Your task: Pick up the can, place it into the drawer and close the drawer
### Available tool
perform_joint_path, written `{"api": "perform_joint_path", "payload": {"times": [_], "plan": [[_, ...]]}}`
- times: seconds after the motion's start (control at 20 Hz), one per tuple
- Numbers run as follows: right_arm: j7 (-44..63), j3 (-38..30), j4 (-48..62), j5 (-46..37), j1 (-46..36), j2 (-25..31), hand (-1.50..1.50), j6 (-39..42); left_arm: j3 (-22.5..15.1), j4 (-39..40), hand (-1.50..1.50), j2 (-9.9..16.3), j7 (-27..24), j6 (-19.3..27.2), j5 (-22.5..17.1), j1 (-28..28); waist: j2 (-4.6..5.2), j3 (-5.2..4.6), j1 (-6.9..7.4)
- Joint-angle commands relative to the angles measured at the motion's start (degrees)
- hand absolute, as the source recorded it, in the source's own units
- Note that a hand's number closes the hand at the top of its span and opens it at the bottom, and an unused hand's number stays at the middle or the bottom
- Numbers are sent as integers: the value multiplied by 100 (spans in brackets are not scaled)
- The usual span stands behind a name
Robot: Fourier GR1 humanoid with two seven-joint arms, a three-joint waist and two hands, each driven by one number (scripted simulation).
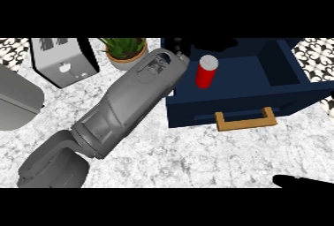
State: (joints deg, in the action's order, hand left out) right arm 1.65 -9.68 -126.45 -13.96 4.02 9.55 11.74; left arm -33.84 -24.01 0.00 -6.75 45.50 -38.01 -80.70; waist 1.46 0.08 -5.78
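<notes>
Red can (205, 72) w/ a white top stands upright inside the open dark-blue drawer (287, 73), toward its left side, red body lit against the dark inner floor. Drawer sits at upper right of the counter, front panel facing down w/ a tan wooden handle (244, 119) sticking out from it. Left arm (124, 110), a grey forearm, comes in from the lower left edge & runs diagonally up-right across the counter to the drawer's back-left corner. Left hand (177, 47) is at the end of it, black, right by the drawer's left wall & just left of the can; it merges w/ the dark drawer, so can't tell if the fingers are spread or curled, nor whether they touch the can. Right hand (301, 181) shows only as black fingers at the lower right edge, lying low over the counter, well apart from the drawer; fingers look straight & together, holding nothing. White-grey marbled counter (195, 154) fills the middle. Potted plant (124, 50) w/ green spiky leaves sits at the top, just left of the forearm's end. Toaster (65, 59), silver w/ black sides, stands left of the plant. Grey rounded object (16, 103) lies at the far left edge, partly cut off.
</notes>
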Motion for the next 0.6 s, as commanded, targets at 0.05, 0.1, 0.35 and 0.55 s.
{"api": "perform_joint_path", "payload": {"times": [0.05,0.1,0.35,0.55], "plan": [[-146,436,318,-1140,-480,188,-150,-220,34,-53,-150,0,-111,116,-188,-135,-4,-4,200],[-127,427,186,-1241,-299,360,-150,-76,-56,-125,-150,0,-210,140,-207,19,-20,-3,139],[-219,704,327,-2324,-258,664,-150,-204,79,54,-150,0,-173,193,-201,-215,-69,-6,299],[-186,1474,840,-3448,-455,506,-150,-578,-215,-371,-150,0,93,496,-243,-31,-108,-5,374]]}}
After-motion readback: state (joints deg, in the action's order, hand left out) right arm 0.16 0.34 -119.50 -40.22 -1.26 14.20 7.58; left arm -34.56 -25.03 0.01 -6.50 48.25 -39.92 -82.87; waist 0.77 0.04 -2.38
